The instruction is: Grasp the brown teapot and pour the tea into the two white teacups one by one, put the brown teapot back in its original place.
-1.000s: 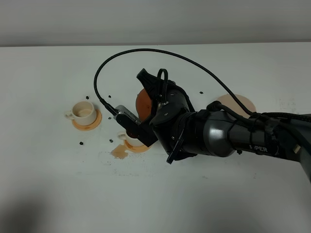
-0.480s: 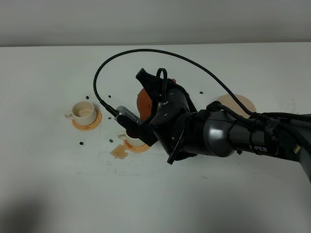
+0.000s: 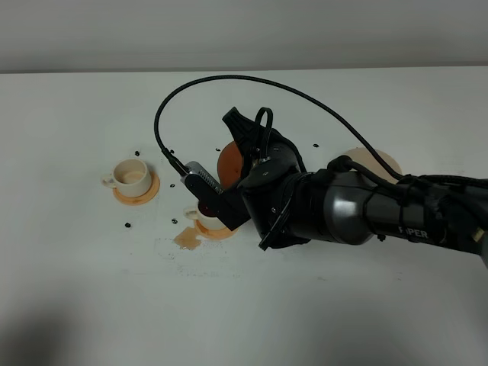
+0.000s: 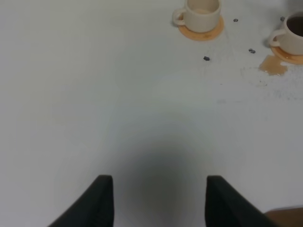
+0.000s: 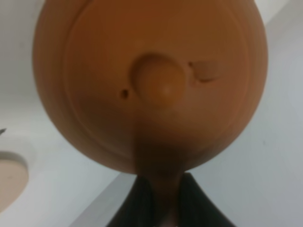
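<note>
Left wrist view, left pincer (image 4: 158, 184): jaws apart, holding nothing, hanging over bare counter (image 4: 94, 94), well apart from the cups.
Puddle (image 3: 187, 239): brown spill on the counter, just beside the orange coaster (image 3: 217, 232) under the near cup.
Near cup (image 3: 195, 216): sits on its coaster, half hidden under the right arm; dark tea shows inside, so this pour looks done.
Right pincer (image 5: 160, 198): clamped tight on the teapot's loop handle.
Teapot (image 3: 229, 162): held up off the counter just behind the near cup, lid in place; its tilt cannot be told.
Far cup (image 3: 131, 175): upright on its own orange coaster, well off to the left; the inside looks pale, so probably not filled yet.
Pale coaster (image 3: 385, 164): bare, far right, partly behind the arm.
Left to do: likely the far cup's pour, then setting the teapot down on the pale coaster.
</note>
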You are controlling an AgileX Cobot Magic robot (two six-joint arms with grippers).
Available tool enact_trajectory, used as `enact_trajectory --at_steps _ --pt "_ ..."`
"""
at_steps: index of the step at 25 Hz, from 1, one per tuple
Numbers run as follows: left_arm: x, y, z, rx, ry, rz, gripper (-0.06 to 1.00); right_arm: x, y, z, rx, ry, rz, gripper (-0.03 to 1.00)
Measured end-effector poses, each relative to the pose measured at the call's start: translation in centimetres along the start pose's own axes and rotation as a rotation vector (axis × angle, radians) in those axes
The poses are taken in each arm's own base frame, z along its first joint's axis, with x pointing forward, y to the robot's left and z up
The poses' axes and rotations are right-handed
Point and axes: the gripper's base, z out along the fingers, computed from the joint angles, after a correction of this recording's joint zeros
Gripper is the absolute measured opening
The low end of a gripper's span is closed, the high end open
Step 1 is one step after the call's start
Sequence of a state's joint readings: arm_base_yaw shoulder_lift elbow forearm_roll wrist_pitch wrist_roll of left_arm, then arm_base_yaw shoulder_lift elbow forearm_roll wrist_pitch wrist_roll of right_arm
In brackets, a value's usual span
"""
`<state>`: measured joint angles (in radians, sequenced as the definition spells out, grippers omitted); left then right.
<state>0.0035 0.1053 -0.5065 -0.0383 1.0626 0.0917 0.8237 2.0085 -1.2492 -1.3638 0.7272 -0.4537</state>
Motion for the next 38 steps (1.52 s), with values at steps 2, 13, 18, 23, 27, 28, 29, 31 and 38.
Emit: enact_trajectory --at_steps 2,13,18,23,27,28,29,31,38 --pt "0.0 0.0 0.0 0.0 0.0 0.0 0.46 0.5 -0.1 -0.2 -0.005 0.0 0.025 0.12" --pt "0.0 0.0 0.0 0.0 0.0 0.0 0.46 4.3 -1.1 -3.8 -0.038 -0.04 0.319 0.12" --pt "0.0 0.0 0.0 0.0 0.0 0.0 0.46 5.1 -1.0 -6.1 -0.131 -0.134 0.55 0.12" --pt "0.0 0.0 0.0 0.0 0.0 0.0 0.46 3.4 -0.5 -7.6 -0.291 -0.262 0.775 0.12" --pt "0.0 0.0 0.0 0.0 0.0 0.0 0.46 2.0 0.0 -7.6 -0.398 -0.318 0.867 0.12" --pt "0.0 0.0 0.0 0.0 0.0 0.0 0.46 1.6 0.2 -7.4 -0.424 -0.325 0.881 0.12" --pt "0.0 0.0 0.0 0.0 0.0 0.0 0.46 1.2 0.3 -7.2 -0.446 -0.329 0.889 0.12" --pt "0.0 0.0 0.0 0.0 0.0 0.0 0.46 0.2 0.8 -6.6 -0.495 -0.338 0.906 0.12" --pt "0.0 0.0 0.0 0.0 0.0 -0.001 0.46 -2.2 1.5 -5.1 -0.592 -0.377 0.966 0.12"
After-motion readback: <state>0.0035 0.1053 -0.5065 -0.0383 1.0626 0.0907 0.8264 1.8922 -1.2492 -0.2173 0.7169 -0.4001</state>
